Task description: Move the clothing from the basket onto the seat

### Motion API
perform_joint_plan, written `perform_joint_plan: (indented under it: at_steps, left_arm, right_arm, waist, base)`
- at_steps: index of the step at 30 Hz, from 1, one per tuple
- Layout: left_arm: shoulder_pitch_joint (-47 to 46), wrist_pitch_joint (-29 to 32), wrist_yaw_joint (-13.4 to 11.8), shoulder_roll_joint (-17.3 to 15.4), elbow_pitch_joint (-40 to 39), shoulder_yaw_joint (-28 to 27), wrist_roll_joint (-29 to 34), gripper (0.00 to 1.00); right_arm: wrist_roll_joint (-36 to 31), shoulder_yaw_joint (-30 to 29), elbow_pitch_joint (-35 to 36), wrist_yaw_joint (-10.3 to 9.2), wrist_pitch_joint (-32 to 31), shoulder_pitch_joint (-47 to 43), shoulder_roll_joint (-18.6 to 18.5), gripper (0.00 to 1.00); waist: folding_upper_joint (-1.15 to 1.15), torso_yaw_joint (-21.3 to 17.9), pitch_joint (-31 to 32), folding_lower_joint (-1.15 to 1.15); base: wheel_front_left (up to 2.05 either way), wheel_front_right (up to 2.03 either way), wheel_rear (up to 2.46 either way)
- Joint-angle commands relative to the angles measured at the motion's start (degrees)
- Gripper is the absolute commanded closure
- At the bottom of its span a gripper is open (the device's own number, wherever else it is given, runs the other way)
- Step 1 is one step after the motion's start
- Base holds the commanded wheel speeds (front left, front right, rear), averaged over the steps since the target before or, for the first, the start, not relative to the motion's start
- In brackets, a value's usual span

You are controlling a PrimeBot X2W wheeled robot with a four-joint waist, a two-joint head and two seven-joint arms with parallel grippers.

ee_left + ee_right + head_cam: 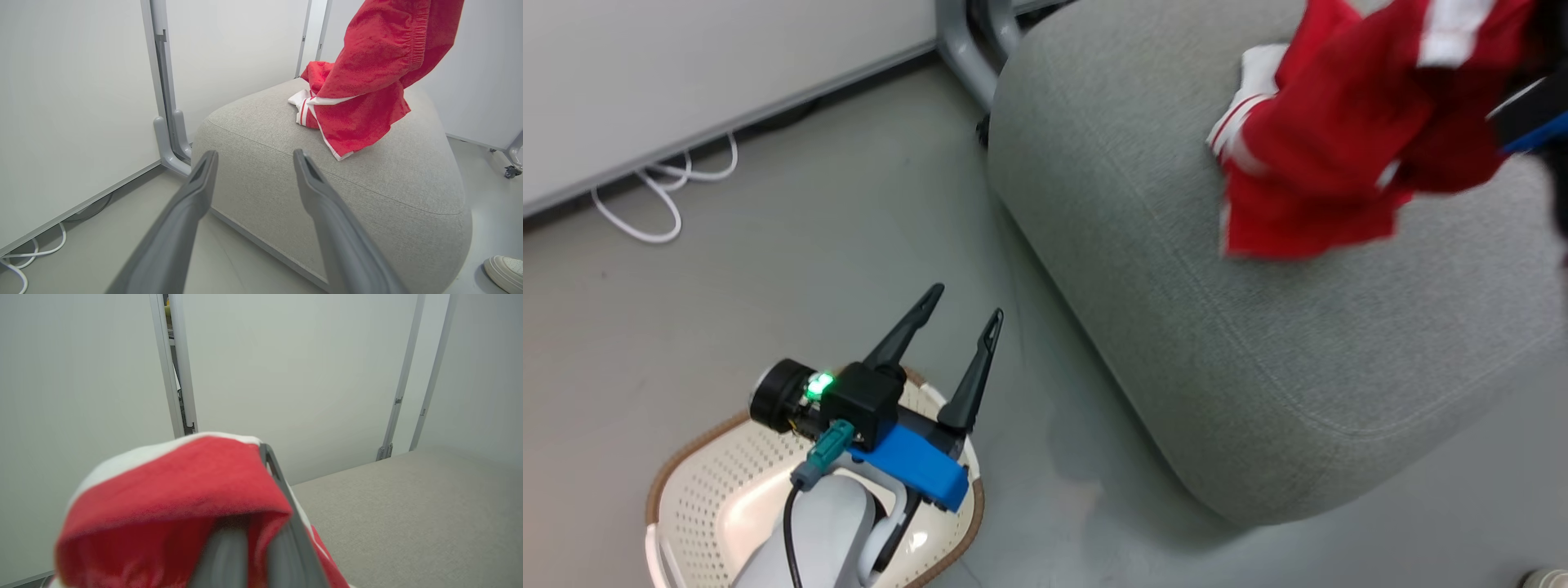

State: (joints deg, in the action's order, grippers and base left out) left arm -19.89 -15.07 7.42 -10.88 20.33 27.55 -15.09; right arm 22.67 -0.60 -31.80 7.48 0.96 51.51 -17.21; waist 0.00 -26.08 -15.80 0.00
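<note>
Clothing (1339,139) upper right of head frame, dangling long-axis down, hem on seat (1176,327) directly below. Pinched at top by right tool (261,539), the nearer arm. Left tool (966,302) spread, lower left over basket (698,441), well apart from clothing.

Left hand (969,300), fingers apart, hovers above cream perforated plastic basket (698,482); red white-striped clothing (1339,139) hangs over light-grey woven seat (1176,327).

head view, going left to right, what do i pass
white cable on the floor → left claw, open → bare left side of the seat → red clothing
</note>
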Motion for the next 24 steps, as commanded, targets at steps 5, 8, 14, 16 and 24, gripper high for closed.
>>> perform_joint_plan:
  at_steps: [5,8,14,16,24]
  left_arm:
    - [-3.64,-0.16,0.06,-1.35,-2.04,0.0,1.26,0.0]
    - [-5.49,-0.15,0.06,-2.12,-3.42,-0.06,1.81,0.0]
    - [-9.06,-0.15,0.06,-3.25,-6.49,0.53,3.16,0.0]
    - [-9.95,-0.15,0.06,-3.74,-7.37,0.71,3.56,0.0]
    - [-11.27,-0.16,0.06,-3.68,-9.83,0.37,4.81,0.0]
  right_arm:
    - [-2.76,-7.66,0.17,0.03,0.28,8.07,-6.01,1.0]
    - [-4.08,-12.05,0.47,0.03,1.02,10.35,-8.61,1.0]
    - [-5.36,-20.2,-1.62,0.03,3.85,10.78,-11.21,1.0]
    - [-5.58,-21.86,-3.11,0.03,5.2,9.5,-10.79,1.0]
    - [-6.11,-25.29,-11.73,0.02,9.21,5.38,-9.14,1.0]
  waist:
    - [0.0,5.37,-8.43,0.0]
    - [0.0,7.32,-11.71,0.0]
    - [0.0,10.63,-17.88,0.0]
    - [0.0,11.38,-19.68,0.0]
    - [0.0,13.58,-24.03,0.0]
  base:
    - [0.0,0.0,0.0]
    - [0.0,0.0,0.0]
    - [0.0,0.0,0.0]
    - [0.0,0.0,0.0]
    - [0.0,0.0,0.0]
